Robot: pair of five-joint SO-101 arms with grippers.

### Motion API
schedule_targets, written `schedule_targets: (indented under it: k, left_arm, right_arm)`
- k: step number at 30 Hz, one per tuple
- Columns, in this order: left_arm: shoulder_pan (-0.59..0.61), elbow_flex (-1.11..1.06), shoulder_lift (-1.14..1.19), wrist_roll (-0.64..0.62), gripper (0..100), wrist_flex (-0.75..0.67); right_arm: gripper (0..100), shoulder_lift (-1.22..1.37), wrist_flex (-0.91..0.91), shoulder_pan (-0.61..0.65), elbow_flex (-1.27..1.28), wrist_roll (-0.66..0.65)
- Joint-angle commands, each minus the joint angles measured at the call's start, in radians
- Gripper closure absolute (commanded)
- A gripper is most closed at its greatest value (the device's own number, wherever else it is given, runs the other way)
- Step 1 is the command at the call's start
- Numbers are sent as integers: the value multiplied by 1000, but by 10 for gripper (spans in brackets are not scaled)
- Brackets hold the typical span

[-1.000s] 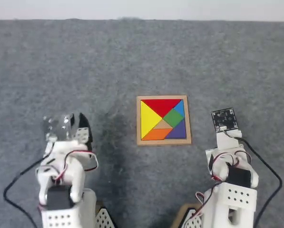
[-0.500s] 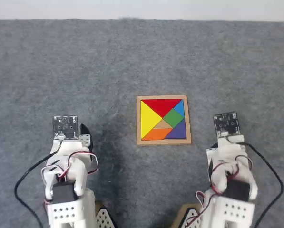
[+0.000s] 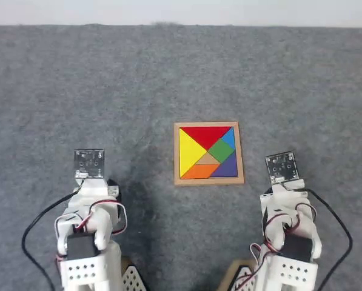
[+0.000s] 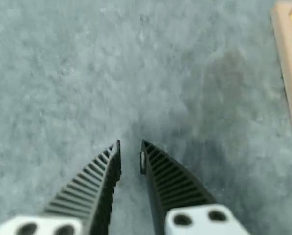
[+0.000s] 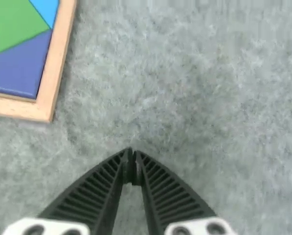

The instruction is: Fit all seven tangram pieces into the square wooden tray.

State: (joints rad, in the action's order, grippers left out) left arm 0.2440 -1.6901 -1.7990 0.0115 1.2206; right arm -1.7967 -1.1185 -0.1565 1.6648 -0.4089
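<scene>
The square wooden tray (image 3: 176, 154) lies at the middle of the grey carpet with seven coloured pieces flat inside it: red (image 3: 205, 134), yellow (image 3: 188, 151), green (image 3: 220, 150), blue, purple, orange and tan. My left arm (image 3: 91, 203) sits folded at the near left, well clear of the tray. The left gripper (image 4: 130, 145) hangs over bare carpet with a narrow gap between its fingers and nothing in it. The tray's rim (image 4: 282, 73) shows at that view's edge. My right arm (image 3: 285, 203) sits at the near right. The right gripper (image 5: 131, 155) is shut and empty, just off the tray's corner (image 5: 44, 115).
Grey carpet covers the whole table, with a pale wall strip along the far edge. The arms' bases and cables (image 3: 29, 233) occupy the near edge. Open carpet lies around the tray on all sides.
The left arm has pulled back toward the near edge. The left arm straightened from a tilted pose. The tray and its pieces have not moved.
</scene>
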Motion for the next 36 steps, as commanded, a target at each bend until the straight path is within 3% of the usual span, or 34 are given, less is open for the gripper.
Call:
schedule_targets:
  k: [1, 36]
  left_arm:
    - [3, 7, -23, 11, 936, 21]
    - [2, 7, -23, 8, 936, 21]
  right_arm:
    - [991, -15, -13, -2, 17, -17]
    - [991, -12, 24, 1, 18, -17]
